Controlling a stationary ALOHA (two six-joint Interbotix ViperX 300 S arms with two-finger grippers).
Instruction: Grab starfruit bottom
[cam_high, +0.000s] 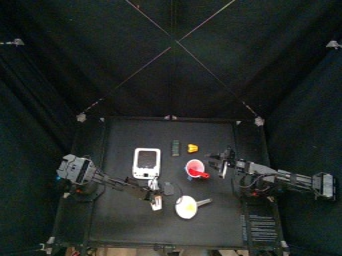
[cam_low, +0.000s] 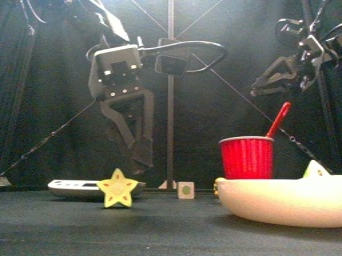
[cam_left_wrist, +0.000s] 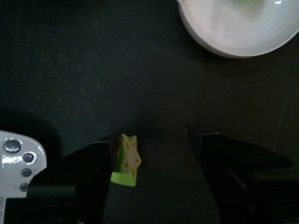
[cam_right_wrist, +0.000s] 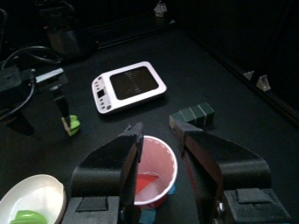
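The starfruit (cam_low: 118, 188) sits on the black table (cam_low: 54, 225) towards its front-left, a small yellow star-shaped piece standing up on edge with its points out. The left gripper (cam_left_wrist: 158, 140) hangs straight over it with its jaws spread wide. In the left wrist view the fruit lies in the gap between them, close beside one jaw and well off the other, and from the front the jaw tips are above the fruit, not touching it.

Just behind and to the fruit's left lies a flat white device (cam_low: 74, 185) with a dark screen. On the fruit's other side is a broad white bowl (cam_low: 281, 200) — near, but apart from it. Behind the bowl stands a red cup (cam_low: 247, 158) with a red stick (cam_low: 278, 118) leaning out of it. A tiny pale bit (cam_low: 186, 190) seen between fruit and cup is the end of a dark green block (cam_right_wrist: 194, 116) further back, beside the white device.

The right gripper (cam_right_wrist: 158, 131) hovers high over the red cup, its jaws apart and holding nothing.
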